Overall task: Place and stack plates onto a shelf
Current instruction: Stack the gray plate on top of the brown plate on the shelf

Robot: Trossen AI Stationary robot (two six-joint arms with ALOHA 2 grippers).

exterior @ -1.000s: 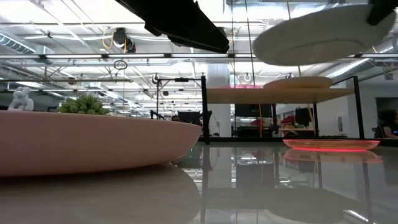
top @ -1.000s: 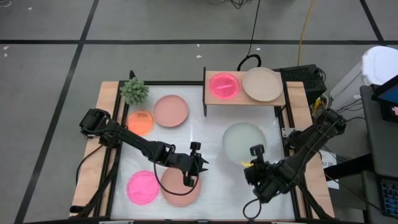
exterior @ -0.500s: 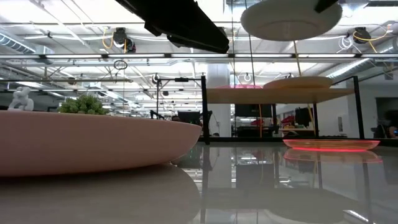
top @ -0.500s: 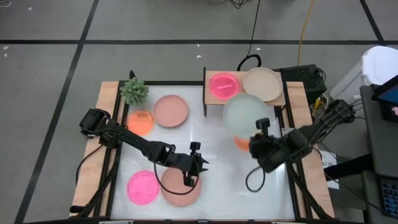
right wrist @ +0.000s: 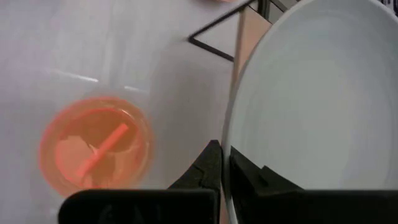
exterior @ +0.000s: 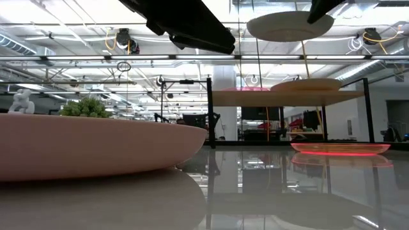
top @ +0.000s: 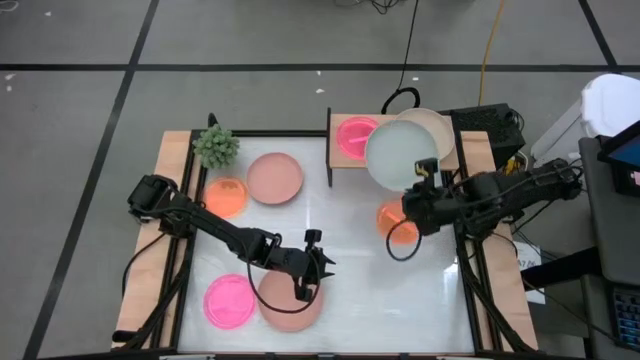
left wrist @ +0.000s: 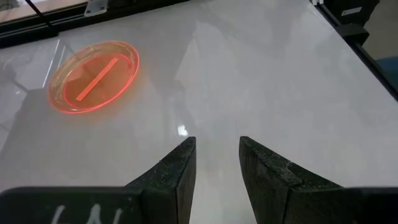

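Observation:
My right gripper [top: 424, 181] is shut on the large pale grey-green plate [top: 400, 155], which hangs in the air over the shelf's [top: 345, 162] near edge. On the shelf lie a neon pink plate [top: 352, 134] and a beige plate [top: 442, 131], the beige one partly hidden under the held plate. A small orange plate [top: 398, 220] rests flat on the table below my right arm. My left gripper [left wrist: 214, 146] is open above the salmon plate [top: 288, 305] near the table's near edge. Another pink plate [top: 230, 301], an orange plate [top: 227, 196] and a salmon plate [top: 275, 177] lie on the left half. My right gripper pinches the grey-green plate's rim [right wrist: 227, 146] on the side nearest the arm, one finger [right wrist: 211, 163] on each face. The fingers come slanting down from the table's right. The plate is lifted clear and sits nearly level [exterior: 291, 25], higher than the shelf top.
A spiky green plant [top: 215, 146] stands at the far left corner. The shelf's dark side supports [exterior: 209, 112] stand on the table's far part. The white tabletop [top: 340, 225] between the arms is bare. Cables and equipment lie beyond the right edge.
My right gripper has carried the grey-green plate from over the table's right middle toward the far edge and up, to the shelf. The plate was tilted and is now nearly level. The small orange plate that was beneath it now shows.

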